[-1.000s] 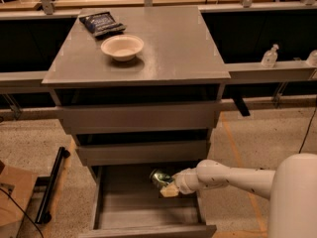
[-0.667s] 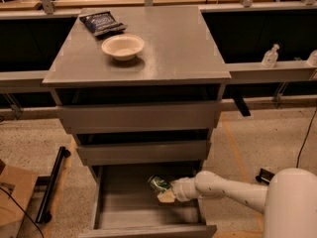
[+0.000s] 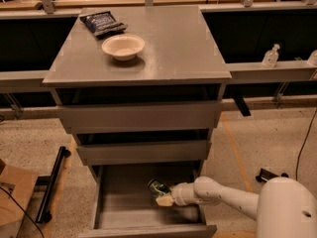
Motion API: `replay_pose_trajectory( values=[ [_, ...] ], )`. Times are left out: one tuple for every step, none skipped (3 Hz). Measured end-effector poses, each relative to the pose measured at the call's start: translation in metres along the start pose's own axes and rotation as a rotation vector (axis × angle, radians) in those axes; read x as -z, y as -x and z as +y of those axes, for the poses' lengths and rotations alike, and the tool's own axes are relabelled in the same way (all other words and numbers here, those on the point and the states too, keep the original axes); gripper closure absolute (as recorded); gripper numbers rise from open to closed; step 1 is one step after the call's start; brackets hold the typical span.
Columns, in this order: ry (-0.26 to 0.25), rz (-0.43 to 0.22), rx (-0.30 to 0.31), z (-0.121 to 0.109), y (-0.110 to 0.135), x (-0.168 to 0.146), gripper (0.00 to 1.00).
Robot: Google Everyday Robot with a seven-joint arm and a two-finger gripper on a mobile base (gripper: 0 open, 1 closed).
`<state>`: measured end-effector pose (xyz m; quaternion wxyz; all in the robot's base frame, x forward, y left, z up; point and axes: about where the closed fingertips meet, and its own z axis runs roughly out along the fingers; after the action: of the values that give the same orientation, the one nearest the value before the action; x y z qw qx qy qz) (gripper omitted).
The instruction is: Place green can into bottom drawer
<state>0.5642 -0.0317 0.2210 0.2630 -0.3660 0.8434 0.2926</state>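
Observation:
The green can (image 3: 157,186) is small and shiny, held tilted inside the open bottom drawer (image 3: 106,209), toward its right side. My gripper (image 3: 162,194) is shut on the green can, reaching in from the right on a white arm, low in the drawer. The drawer's grey floor shows to the left of the can. Whether the can touches the floor I cannot tell.
A white bowl (image 3: 123,46) and a dark blue chip bag (image 3: 102,23) lie on the cabinet top (image 3: 188,48). Two shallower drawers (image 3: 141,117) are above, slightly out. A black bar (image 3: 53,182) and cardboard (image 3: 14,195) lie on the floor at left.
My gripper has moved down and a little to the left with the green can, deeper into the bottom drawer.

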Motion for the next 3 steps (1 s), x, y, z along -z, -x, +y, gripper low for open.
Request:
replay_pose_trajectory(
  values=[
    [0.005, 0.051, -0.019, -0.004, -0.014, -0.018, 1.00],
    [0.015, 0.127, -0.051, -0.010, -0.041, -0.049, 0.98],
    [0.027, 0.172, -0.065, -0.012, -0.054, -0.063, 0.76]
  ],
)
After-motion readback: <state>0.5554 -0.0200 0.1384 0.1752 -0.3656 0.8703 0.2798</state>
